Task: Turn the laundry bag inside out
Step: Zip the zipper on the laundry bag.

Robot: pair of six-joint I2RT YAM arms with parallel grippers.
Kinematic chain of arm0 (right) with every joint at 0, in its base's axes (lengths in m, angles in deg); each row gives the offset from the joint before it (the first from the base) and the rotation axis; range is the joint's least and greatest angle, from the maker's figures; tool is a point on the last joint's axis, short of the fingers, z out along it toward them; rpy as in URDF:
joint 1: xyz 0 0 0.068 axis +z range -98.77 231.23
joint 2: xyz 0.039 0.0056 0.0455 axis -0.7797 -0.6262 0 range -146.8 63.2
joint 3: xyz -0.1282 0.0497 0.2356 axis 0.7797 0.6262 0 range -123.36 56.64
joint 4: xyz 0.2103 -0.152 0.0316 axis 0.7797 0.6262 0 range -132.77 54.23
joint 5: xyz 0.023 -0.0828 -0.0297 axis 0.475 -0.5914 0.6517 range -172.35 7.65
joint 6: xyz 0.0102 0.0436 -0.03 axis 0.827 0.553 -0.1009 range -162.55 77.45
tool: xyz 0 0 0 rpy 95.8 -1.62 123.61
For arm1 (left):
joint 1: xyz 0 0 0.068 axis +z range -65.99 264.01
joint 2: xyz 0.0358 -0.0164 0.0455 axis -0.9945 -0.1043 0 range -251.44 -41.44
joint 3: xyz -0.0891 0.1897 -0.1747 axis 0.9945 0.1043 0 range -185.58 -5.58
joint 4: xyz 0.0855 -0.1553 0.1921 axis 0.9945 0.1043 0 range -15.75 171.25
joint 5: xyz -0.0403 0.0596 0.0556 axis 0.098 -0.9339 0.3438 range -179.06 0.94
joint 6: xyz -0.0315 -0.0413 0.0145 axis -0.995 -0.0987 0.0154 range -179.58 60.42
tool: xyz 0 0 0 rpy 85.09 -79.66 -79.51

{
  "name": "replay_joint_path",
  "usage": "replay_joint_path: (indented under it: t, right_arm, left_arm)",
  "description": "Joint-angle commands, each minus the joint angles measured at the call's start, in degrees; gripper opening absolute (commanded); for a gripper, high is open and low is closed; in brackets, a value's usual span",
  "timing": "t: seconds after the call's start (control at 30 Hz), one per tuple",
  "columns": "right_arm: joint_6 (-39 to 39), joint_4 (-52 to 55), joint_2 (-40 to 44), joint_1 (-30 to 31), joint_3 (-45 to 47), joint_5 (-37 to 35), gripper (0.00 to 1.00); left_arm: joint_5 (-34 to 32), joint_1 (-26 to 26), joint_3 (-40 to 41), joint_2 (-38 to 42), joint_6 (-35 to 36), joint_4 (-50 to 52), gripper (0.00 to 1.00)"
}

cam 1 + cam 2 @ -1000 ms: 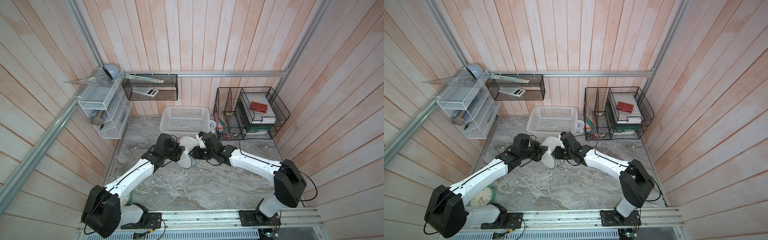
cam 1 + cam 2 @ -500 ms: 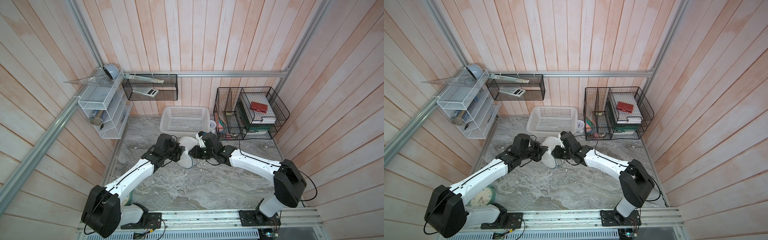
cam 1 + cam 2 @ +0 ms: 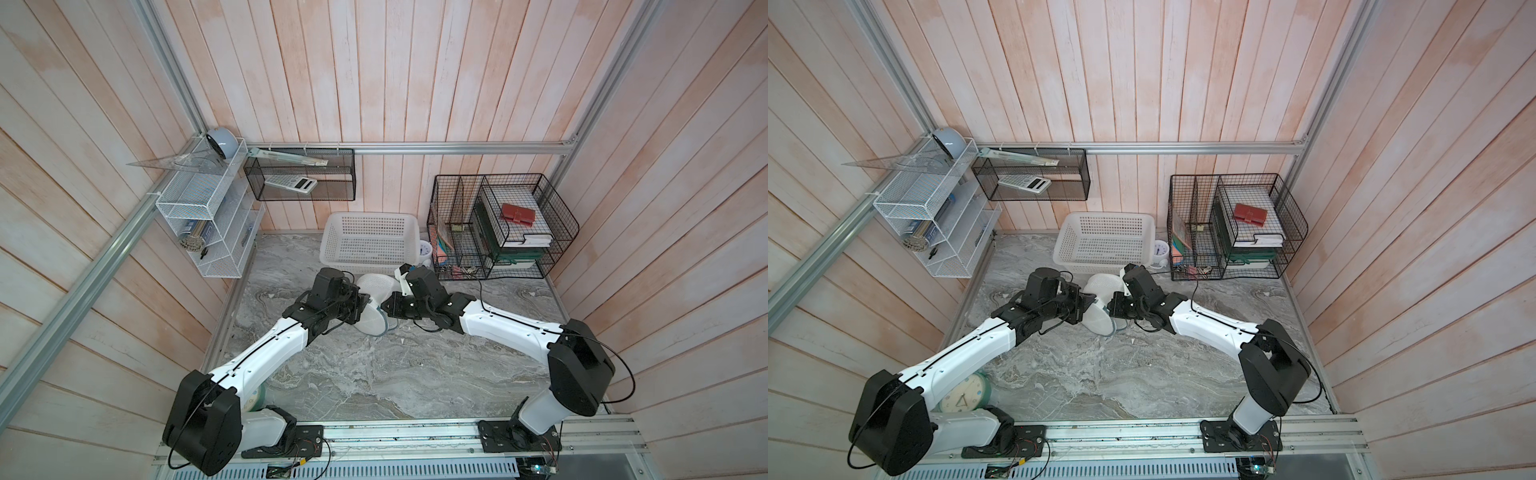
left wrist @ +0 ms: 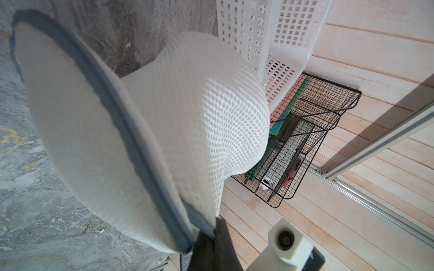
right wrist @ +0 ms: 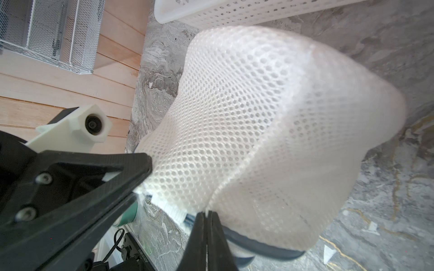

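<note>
The laundry bag (image 3: 376, 286) hangs between both arms over the surface (image 3: 374, 374), near the white basket (image 3: 370, 241). The left gripper (image 4: 215, 226) is closed on its grey rim; the right gripper (image 5: 207, 214) is closed on the rim too.

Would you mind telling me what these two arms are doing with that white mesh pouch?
Both arms hold the laundry bag between them over the marble table, in front of the white basket. The left end effector is shut on its grey-trimmed rim, and the right end effector pinches the rim too.
</note>
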Motion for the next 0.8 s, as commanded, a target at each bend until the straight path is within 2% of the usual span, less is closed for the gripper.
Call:
replay_joint_path:
  t: [0.0, 0.37, 0.53, 0.57, 0.63, 0.67, 0.73, 0.77]
  right_arm:
    - [-0.24, 1.90, 2.22, -0.68, 1.89, -2.87, 0.00]
    - [-0.10, 3.98, 7.18, -3.24, 6.81, -7.38, 0.00]
    - [-4.46, 5.77, 8.80, -4.07, 5.11, -8.53, 0.00]
    - [-5.31, 6.45, 8.73, -4.03, 4.24, -8.82, 0.00]
    - [-7.12, 7.85, 8.29, -4.05, 1.92, -8.99, 0.00]
    - [-7.93, 8.23, 7.93, -4.02, 0.93, -8.86, 0.00]
    - [-9.98, 9.56, 6.93, -3.67, -1.59, -9.40, 0.00]
    - [-11.30, 9.98, 6.42, -3.34, -2.60, -9.73, 0.00]
  left_arm:
    - [-0.45, 1.95, -0.47, 1.21, 0.42, 0.02, 0.00]
    - [-0.48, 6.65, 2.77, 5.18, -2.27, -1.27, 0.00]
    - [0.15, 7.77, 3.90, 6.11, -0.91, -0.19, 0.00]
    - [0.28, 7.88, 4.21, 6.39, -0.90, -0.59, 0.04]
    - [0.92, 7.99, 4.30, 6.35, -0.32, -1.44, 0.36]
    - [1.39, 7.99, 3.80, 6.17, 0.51, -1.02, 0.45]
    - [2.89, 7.94, 1.24, 5.34, 3.43, 1.94, 0.57]
    - [3.54, 7.81, 0.07, 4.97, 4.66, 3.61, 0.58]
